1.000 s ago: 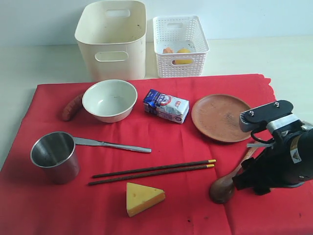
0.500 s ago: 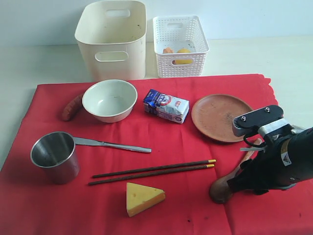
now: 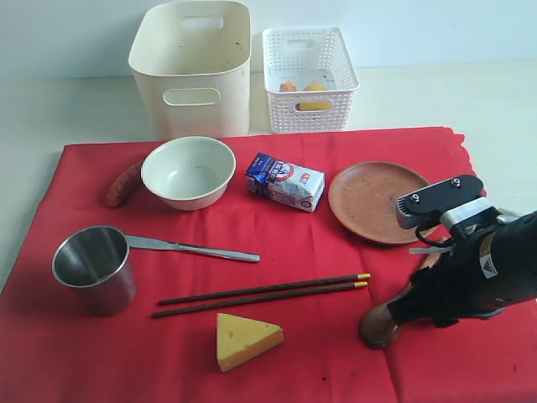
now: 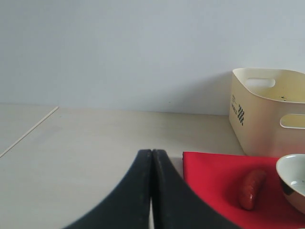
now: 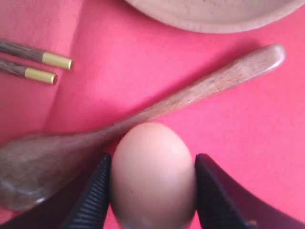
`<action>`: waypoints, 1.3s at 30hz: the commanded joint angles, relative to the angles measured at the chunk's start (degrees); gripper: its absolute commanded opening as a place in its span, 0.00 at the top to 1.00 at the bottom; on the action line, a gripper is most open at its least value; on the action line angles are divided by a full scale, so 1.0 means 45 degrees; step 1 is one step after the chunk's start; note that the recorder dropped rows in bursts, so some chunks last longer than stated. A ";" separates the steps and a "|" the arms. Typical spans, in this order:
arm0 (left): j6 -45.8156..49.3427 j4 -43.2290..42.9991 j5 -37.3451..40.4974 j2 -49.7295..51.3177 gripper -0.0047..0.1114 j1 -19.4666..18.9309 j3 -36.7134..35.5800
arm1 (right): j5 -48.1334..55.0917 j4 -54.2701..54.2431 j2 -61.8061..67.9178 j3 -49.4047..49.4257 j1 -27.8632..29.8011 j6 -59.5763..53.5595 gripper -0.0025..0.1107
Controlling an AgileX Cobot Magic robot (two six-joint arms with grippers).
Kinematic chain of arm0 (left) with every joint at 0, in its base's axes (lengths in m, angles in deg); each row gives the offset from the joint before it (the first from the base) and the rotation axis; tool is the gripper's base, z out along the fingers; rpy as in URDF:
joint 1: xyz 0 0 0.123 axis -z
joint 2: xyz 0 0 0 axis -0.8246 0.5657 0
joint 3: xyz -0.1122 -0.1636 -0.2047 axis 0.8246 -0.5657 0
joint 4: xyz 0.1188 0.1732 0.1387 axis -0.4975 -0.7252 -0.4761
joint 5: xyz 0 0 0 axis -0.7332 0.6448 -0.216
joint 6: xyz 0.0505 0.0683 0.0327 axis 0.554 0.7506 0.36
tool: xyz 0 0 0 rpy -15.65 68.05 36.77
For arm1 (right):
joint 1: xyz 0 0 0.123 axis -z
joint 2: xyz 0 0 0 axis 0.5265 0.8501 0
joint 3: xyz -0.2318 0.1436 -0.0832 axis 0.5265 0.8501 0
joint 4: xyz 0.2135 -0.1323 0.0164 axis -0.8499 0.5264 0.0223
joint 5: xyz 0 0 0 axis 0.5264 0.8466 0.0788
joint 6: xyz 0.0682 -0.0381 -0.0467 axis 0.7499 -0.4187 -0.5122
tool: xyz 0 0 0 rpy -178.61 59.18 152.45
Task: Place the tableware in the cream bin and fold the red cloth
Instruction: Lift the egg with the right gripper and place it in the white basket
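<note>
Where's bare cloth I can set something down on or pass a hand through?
Free: red cloth between milk carton and knife; between cheese and wooden spoon; the near-left corner in front of the steel cup. Crowded: around the plate, wooden spoon and right gripper.

The right hand (image 5: pixel 152 162) clamps the egg (image 5: pixel 152 179), a black ribbed pad pressed to each side. Just beside the egg, the brown wooden spoon (image 5: pixel 200 88) lies flat on the red cloth (image 5: pixel 238 152). The yellow-tipped chopsticks (image 5: pixel 53 60) and the wooden plate (image 5: pixel 214 16) lie close by.
</note>
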 commanded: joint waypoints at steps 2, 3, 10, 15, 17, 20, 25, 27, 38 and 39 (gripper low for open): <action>0.0048 -0.0079 -0.0024 -0.0068 0.96 -0.0015 -0.0029 | 0.0032 0.0108 -0.0387 -0.0418 -0.0022 -0.0012 0.89; 0.0048 -0.0079 -0.0024 -0.0068 0.96 -0.0015 -0.0029 | 0.0032 0.0108 -0.0542 -0.0482 -0.0022 -0.0012 0.89; 0.0048 -0.0079 -0.0024 -0.0068 0.96 -0.0015 -0.0029 | -0.0408 0.0108 -0.1515 -0.1394 -0.0022 -0.0012 0.89; 0.0048 -0.0079 -0.0024 -0.0068 0.96 -0.0015 -0.0029 | -0.1461 0.0397 -0.1436 -0.2425 -0.0022 -0.0260 0.89; 0.0048 -0.0079 -0.0024 -0.0068 0.96 -0.0015 -0.0029 | -0.1813 0.0857 -0.1232 -0.2982 -0.0022 -0.0260 0.89; 0.0048 -0.0079 -0.0024 -0.0068 0.96 -0.0015 -0.0029 | -0.1911 0.1014 -0.0693 -0.3998 -0.0022 -0.0260 0.89; 0.0048 -0.0079 -0.0024 -0.0068 0.96 -0.0015 -0.0029 | -0.2006 0.1857 0.0883 -0.5561 0.0040 -0.0260 0.90; 0.0048 -0.0079 -0.0024 -0.0068 0.96 -0.0015 -0.0029 | -0.2027 0.1857 0.1667 -0.6342 0.0202 -0.0260 0.91; 0.0048 -0.0079 -0.0024 -0.0068 0.96 -0.0015 -0.0029 | -0.2532 0.1708 0.5762 -1.1064 0.1546 -0.0228 0.98; 0.0048 -0.0079 -0.0024 -0.0068 0.96 -0.0015 -0.0029 | -0.2565 0.1678 0.6139 -1.1535 0.1614 -0.0202 0.98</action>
